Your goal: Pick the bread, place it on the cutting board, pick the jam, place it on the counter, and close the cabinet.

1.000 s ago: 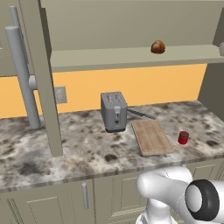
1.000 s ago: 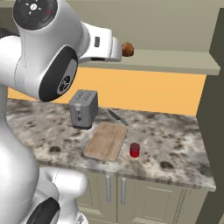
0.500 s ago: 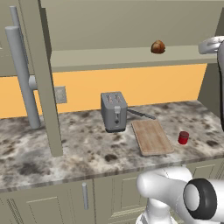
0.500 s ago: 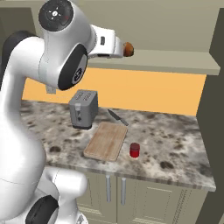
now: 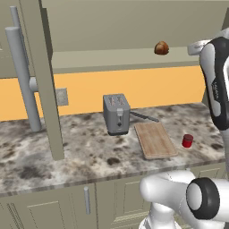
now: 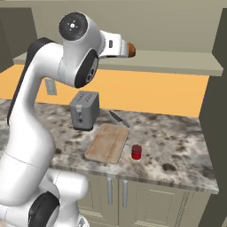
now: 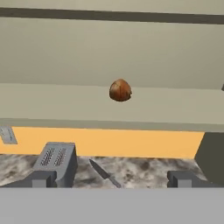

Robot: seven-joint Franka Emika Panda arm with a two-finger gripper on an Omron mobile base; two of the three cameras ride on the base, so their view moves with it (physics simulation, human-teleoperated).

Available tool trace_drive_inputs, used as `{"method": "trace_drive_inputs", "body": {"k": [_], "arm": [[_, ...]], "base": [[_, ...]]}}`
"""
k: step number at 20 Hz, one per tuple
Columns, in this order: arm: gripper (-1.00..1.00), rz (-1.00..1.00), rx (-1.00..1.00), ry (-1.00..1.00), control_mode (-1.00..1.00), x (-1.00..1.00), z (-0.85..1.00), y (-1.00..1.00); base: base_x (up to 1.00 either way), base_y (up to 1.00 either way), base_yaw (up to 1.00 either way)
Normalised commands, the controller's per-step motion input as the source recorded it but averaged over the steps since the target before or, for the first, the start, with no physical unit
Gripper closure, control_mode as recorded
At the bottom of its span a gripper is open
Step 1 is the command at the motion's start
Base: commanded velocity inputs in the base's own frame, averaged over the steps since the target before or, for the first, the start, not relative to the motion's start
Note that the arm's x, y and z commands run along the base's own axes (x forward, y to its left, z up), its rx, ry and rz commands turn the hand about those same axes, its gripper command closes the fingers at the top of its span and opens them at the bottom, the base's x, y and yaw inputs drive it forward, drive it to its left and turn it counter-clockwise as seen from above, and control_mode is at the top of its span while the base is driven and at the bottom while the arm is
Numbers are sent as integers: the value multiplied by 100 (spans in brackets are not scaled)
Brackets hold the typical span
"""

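While the bread (image 7: 120, 90) sits on the cabinet (image 7: 65, 105) shelf at frame centre, gripper (image 7: 111, 178) spread wide and empty at the bottom, jam (image 5: 187, 141) lower right on counter (image 5: 89, 152)

Bread (image 6: 131, 49) half behind the arm (image 6: 80, 57) (right base view)

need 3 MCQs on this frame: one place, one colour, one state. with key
1. Where is the bread?
A. cabinet shelf
B. cutting board
C. toaster

2. What colour is the jam?
A. green
B. red
C. blue

3. The gripper is:
A. shut on the bread
B. shut on the knife
C. open

Key: 1 A, the bread sits on the shelf above the counter; 2 B, the jar by the cutting board is red; 3 C, the fingertips stand wide apart, short of the bread.
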Motion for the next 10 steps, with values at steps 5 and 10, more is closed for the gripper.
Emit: {"method": "trace_drive_inputs", "body": {"k": [5, 10], "arm": [[-100, 0, 0, -1, -100, 63, -1, 0], [-100, 0, 0, 0, -100, 59, 0, 0]], "base": [[0, 0, 0], [0, 0, 0]]}}
